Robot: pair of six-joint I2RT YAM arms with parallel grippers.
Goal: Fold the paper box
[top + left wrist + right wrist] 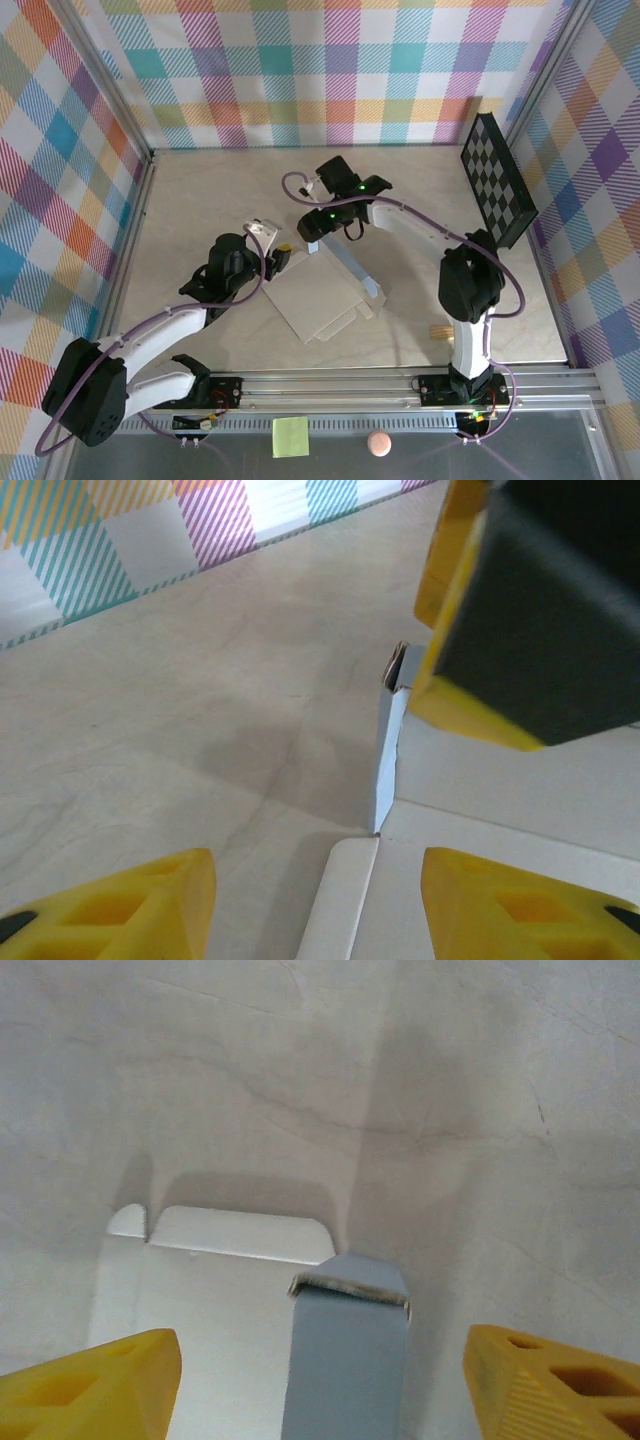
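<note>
we show the paper box mid-tabletop: base flat, one long wall raised, other walls and flaps not yet folded. beyond, left hand and right hand released, grasping nothing.

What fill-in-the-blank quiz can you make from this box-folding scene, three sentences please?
1. The black checkerboard panel leans at the ___ side of the beige table.
2. A grey-blue flap of the thin pale cardboard paper box stands between the right arm's two ___ fingers.
3. The round object beside the small yellow-green sticky note is ___.

Missing words: right; yellow; pink.
</note>
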